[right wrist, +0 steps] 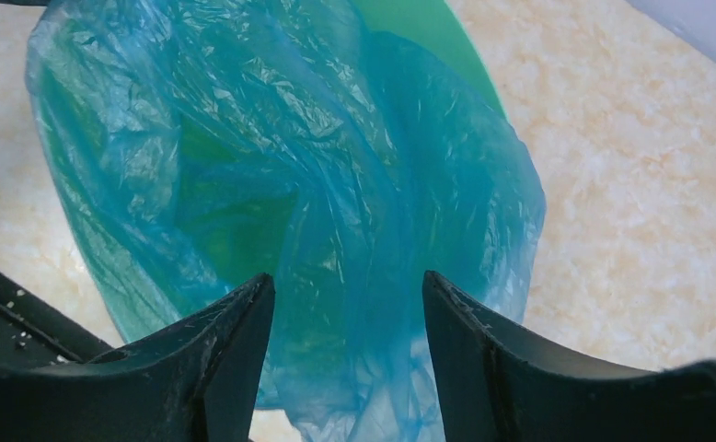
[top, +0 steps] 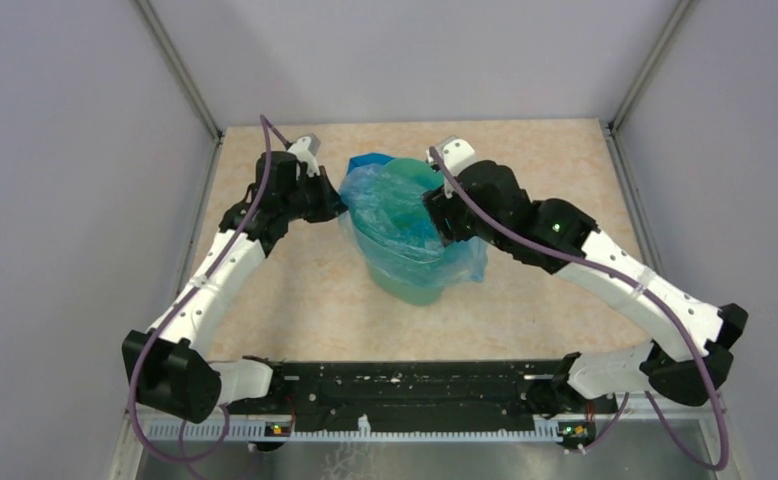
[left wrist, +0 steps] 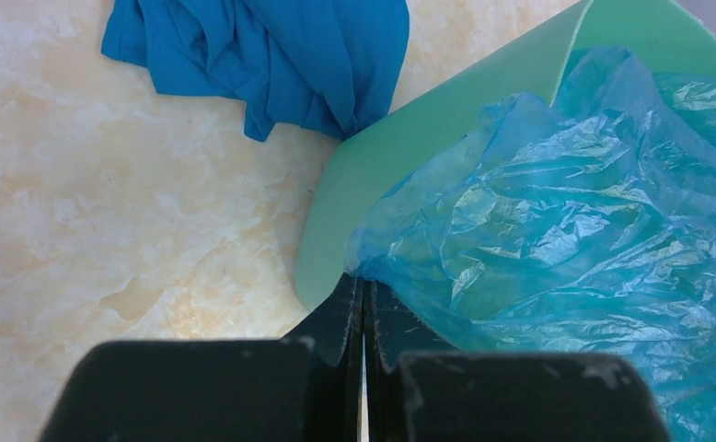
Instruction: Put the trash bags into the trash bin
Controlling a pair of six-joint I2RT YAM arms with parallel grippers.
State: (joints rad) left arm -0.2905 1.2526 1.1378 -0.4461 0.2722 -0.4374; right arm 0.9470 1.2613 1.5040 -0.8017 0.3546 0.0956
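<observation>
**Bag mostly over the bin, not yet seated**

The green bin [top: 412, 288] stands upright on the table [top: 295, 290], between the two arms. The light-blue bag [top: 400, 205] is in and over the bin. Its film fills the bin's mouth in loose, crinkled folds and spills down the outside of the wall on the right arm's side.

The left gripper [left wrist: 363, 285] sits at the bin's left rim with its jaws fully together. A corner of the bag's edge draws to a point right at the tips, so it appears to be pinching the film there.

The right gripper [right wrist: 347, 285] hangs over the bin's right side with its jaws well apart. The bag shows in the gap between them, but neither finger presses it, so it holds nothing.

The task looks well along, since the bag is already at the bin and partly inside. The film still has to be pushed down and the overhang settled.

A darker blue bundle [left wrist: 271, 55] lies on the table just beyond the bin's far side. Whether that is a second bag still to go in cannot be told.
</observation>
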